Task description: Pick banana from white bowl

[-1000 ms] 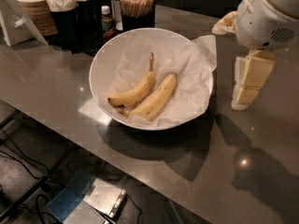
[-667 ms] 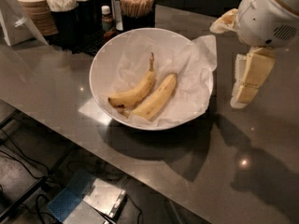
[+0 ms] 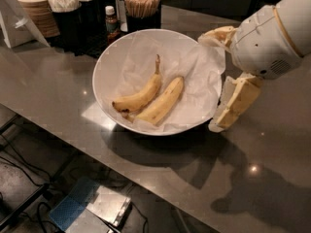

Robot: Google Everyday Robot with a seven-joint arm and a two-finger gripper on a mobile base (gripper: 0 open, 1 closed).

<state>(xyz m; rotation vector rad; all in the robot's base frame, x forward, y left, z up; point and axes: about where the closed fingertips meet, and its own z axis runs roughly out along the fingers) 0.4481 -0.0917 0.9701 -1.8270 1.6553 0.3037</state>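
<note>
Straight speckled banana (image 3: 163,102) in glossy white bowl (image 3: 100,66); end effector (image 3: 210,81) spread beside rim.

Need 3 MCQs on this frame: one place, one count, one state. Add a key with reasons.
1. Where is the gripper?
A. down inside the bowl, on the fruit
B. at the picture-right rim of the white bowl
C. at the bowl's picture-left rim

2. How many bananas lie in the white bowl?
A. one
B. two
C. three

3. What state is the banana, the straighter one, in?
A. clamped in the gripper
B. lifted clear of the bowl
C. lying free on the paper lining

Key:
1 B: its open fingers stand by that rim, away from the fruit.
2 B: the banana and a curved banana lie side by side.
3 C: it rests on the paper and no finger touches it.
</note>
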